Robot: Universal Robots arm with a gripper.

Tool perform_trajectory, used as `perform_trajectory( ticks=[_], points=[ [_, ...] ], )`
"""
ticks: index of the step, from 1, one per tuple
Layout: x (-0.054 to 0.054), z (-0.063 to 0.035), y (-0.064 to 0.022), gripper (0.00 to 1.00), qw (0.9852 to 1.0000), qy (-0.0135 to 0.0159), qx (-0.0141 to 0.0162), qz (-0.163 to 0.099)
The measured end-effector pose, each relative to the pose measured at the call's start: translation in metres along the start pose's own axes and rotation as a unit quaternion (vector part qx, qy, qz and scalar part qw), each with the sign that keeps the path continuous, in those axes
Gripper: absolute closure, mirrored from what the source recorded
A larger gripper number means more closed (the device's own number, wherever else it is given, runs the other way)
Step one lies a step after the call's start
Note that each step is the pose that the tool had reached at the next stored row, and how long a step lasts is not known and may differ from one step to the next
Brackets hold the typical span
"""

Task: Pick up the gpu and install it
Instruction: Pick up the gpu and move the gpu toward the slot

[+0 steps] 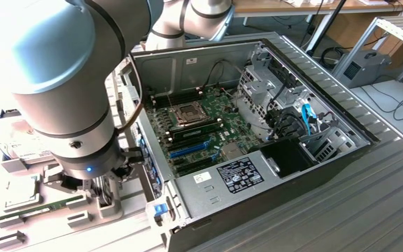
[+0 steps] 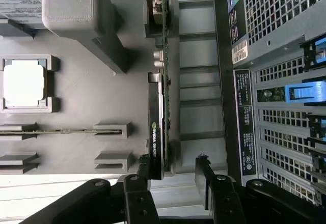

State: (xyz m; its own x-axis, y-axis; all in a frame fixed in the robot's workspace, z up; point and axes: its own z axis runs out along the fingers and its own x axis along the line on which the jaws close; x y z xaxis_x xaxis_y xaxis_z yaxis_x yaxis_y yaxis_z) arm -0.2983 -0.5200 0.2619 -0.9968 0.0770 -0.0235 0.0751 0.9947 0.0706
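Your gripper [image 2: 174,164] hangs with its jaws spread wide and nothing in its grasp, one prong on either side of the end of the gpu [image 2: 155,117] nearest the wrist. The arm [image 1: 54,79], biggest thing in shot, towers on the exterior view's left and reaches down beside the open computer case [image 1: 180,68]. The case lies on its side to the exterior view's right, its motherboard [image 1: 209,126] exposed and its blue expansion slots [image 1: 187,149] unfilled. Beneath the arm, left of the case, sits the grey parts tray [image 2: 86,147]. On it the gpu stands on edge in a holder just beside the case's perforated panel, black face toward the tray's other parts. The finger [image 2: 142,173] on that black side sits just beside the card; you cannot tell whether it touches. Farther across the tray lie a square chip [image 2: 23,83] and a narrow RAM stick [image 2: 56,131], each in its own cradle. By the look of it, your job is barely begun: the card is neither gripped nor lifted, and the install is not yet started.
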Motion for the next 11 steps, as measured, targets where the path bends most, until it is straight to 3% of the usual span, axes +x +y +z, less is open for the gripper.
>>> perform_trajectory(
  ticks=[11],
  points=[
    [0.007, 0.0079, 0.036, 0.52, 1.0, 0.0001, -0.0001, 0.0]
  ],
)
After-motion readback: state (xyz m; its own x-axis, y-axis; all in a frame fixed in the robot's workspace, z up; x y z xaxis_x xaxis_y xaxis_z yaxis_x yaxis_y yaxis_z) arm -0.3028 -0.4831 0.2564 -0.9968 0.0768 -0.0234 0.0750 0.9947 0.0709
